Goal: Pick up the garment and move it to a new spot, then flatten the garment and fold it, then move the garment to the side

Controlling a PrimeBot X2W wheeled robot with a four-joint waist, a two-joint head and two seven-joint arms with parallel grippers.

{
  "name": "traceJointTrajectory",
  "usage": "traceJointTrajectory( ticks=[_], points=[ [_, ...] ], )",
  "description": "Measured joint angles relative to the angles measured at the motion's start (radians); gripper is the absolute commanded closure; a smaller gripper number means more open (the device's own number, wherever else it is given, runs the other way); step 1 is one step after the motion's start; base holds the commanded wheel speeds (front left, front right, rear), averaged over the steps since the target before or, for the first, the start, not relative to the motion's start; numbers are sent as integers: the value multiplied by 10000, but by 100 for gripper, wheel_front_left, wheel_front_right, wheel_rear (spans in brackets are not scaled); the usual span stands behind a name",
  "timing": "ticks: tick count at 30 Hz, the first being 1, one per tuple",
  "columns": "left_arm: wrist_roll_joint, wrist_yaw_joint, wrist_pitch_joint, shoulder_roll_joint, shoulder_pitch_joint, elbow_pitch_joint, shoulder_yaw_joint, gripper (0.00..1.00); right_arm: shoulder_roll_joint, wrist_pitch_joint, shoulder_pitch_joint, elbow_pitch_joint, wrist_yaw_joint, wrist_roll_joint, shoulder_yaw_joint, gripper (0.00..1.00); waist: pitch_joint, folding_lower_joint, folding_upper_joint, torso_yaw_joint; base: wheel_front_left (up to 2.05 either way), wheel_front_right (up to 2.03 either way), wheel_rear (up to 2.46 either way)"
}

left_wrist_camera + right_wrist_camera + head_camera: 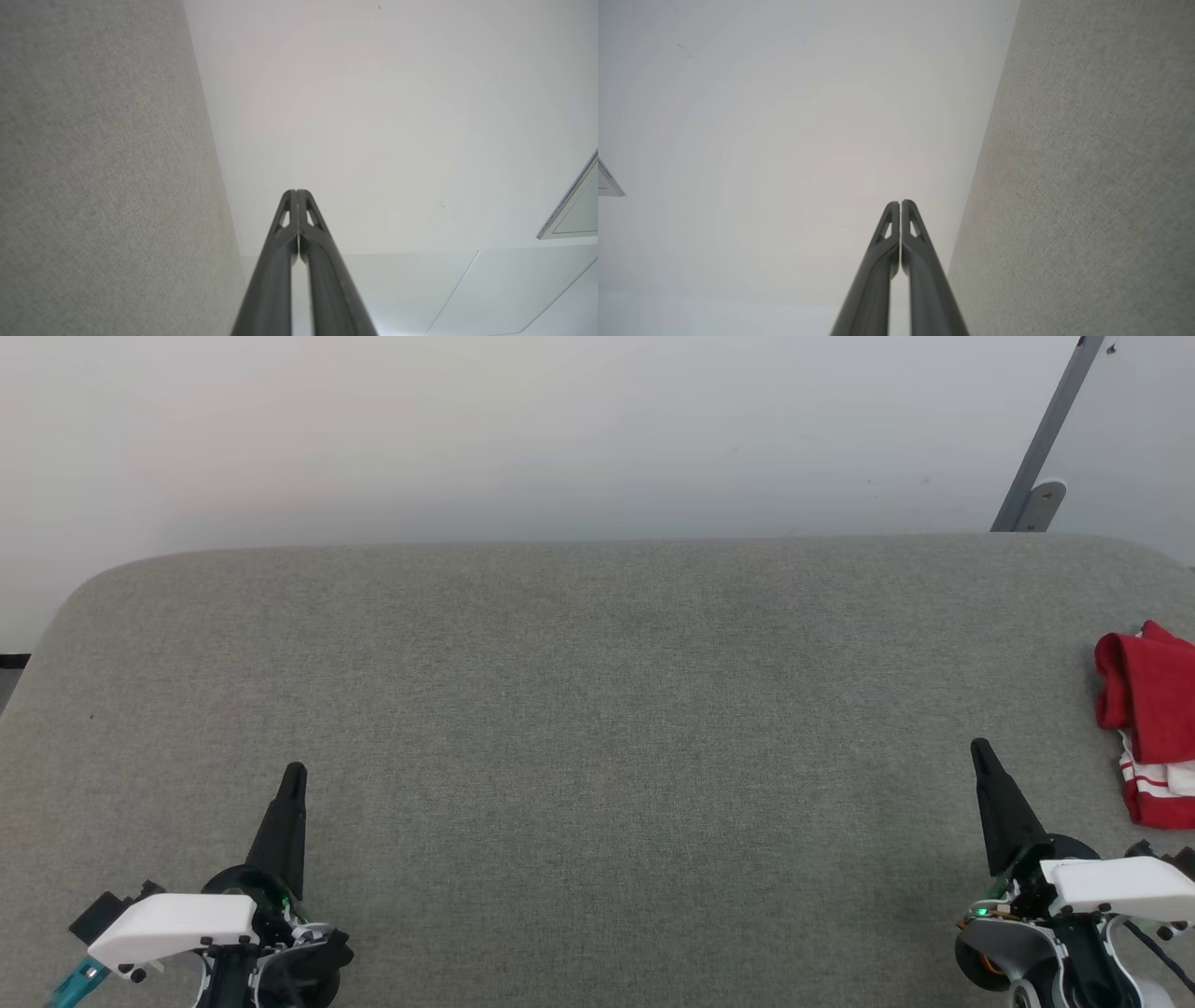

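A: Judging the step in hand, biggest thing first, what do you see?

B: Grey fabric worktop point(597, 709), wide. The garment point(1153, 709) sits bunched at its right edge, red with white striped trim, partly cut off by the head view.

A: Waiting or finished?

B: Either fits: a heap awaiting pickup, or a fold already set aside. I can't tell which, so I name no move.

A: And the jaws?

B: Both pairs are pressed together, holding nothing, near the front edge. The garment lies near the right jaws, outward of them and not touching, and well apart from the left jaws.
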Motion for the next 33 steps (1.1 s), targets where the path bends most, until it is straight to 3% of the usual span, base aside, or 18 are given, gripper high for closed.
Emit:
traceJointTrajectory(
  ticks=[33],
  points=[
    [4, 0, 12, -19, 0, 2, 27, 100, 2, 0, 0, 0, 0, 4, 2, 100, 0, 0, 0, 0, 0, 0, 0]
  ],
)
